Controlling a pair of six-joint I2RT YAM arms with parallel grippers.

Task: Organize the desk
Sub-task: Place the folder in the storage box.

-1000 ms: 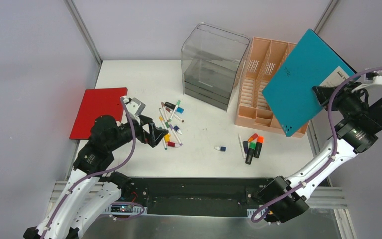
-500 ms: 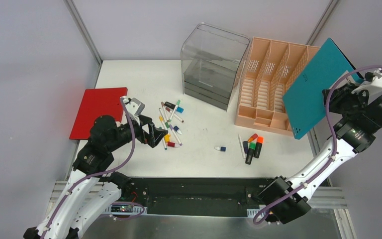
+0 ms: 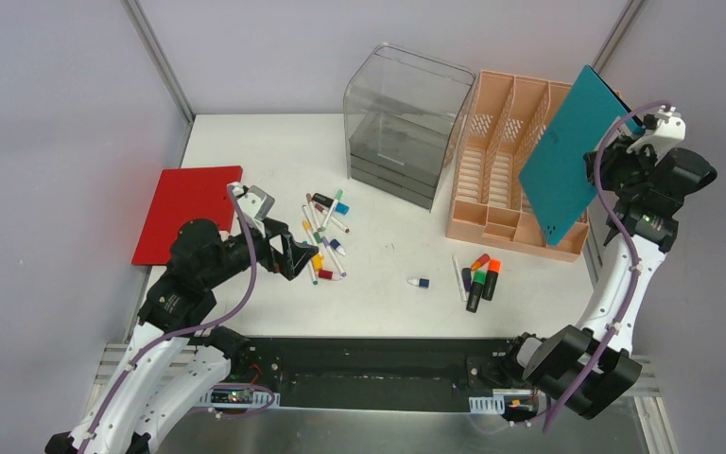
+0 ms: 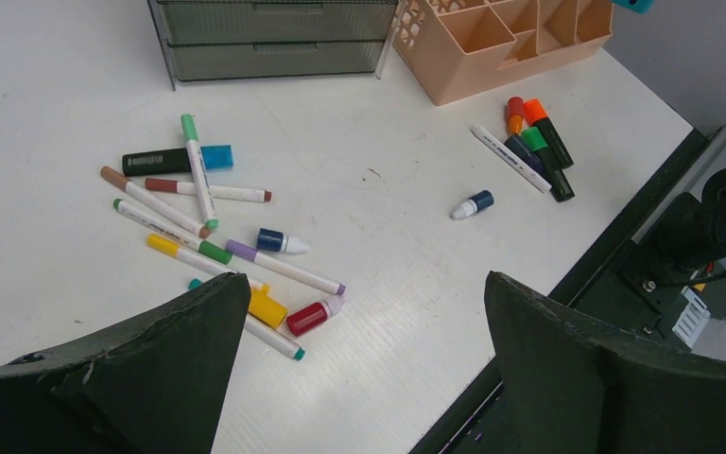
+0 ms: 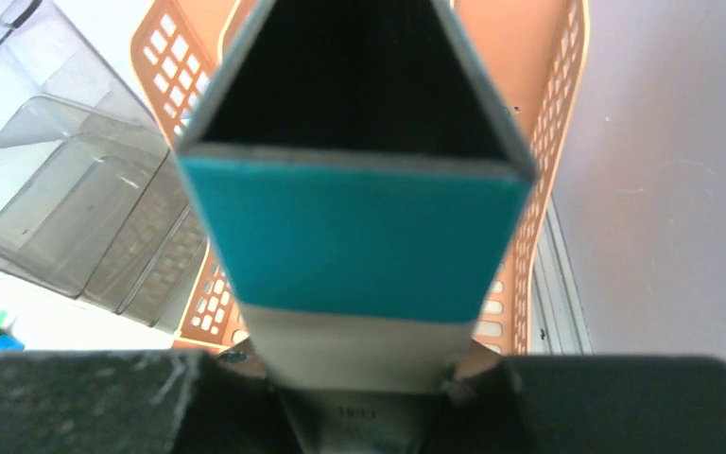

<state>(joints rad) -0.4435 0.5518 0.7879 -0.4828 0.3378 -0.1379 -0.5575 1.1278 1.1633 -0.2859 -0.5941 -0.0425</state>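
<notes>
The desk [image 3: 378, 307] lies flat under both my arms, top face up, w/ its black-and-metal rail [image 3: 388, 367] along the front edge by my bases. Its long axis runs L–R, parallel to that rail, as far as I can judge. The short axis goes front to back.

At the back-right corner sits the peach file rack [image 3: 492, 170], slots running front-to-back. The clear drawer unit [image 3: 402, 113] is just beside it at the mid back edge. My right gripper [image 3: 603, 168] is clamped on the teal folder [image 3: 572, 151], which is in the air, steeply tilted, above the rack's right side. My left gripper [image 4: 364, 369] is spread wide w/ nothing btwn the fingers, hovering over the marker heap [image 3: 326, 241] left of centre. A red folder [image 3: 187, 210] lies flat at the left edge. Some highlighters [image 3: 482, 274] and a small blue-capped bottle [image 3: 420, 282] lie toward the front-right.

Risks, imo: the folder isn't square to the slots, so its lower corner could snag a divider and shove or tip the rack toward the right edge. I hold it by one edge only, so it may pivot or slip in the pads. On the left, closing into the heap could scatter markers. Round ones could roll to the front edge and drop onto the rail.
</notes>
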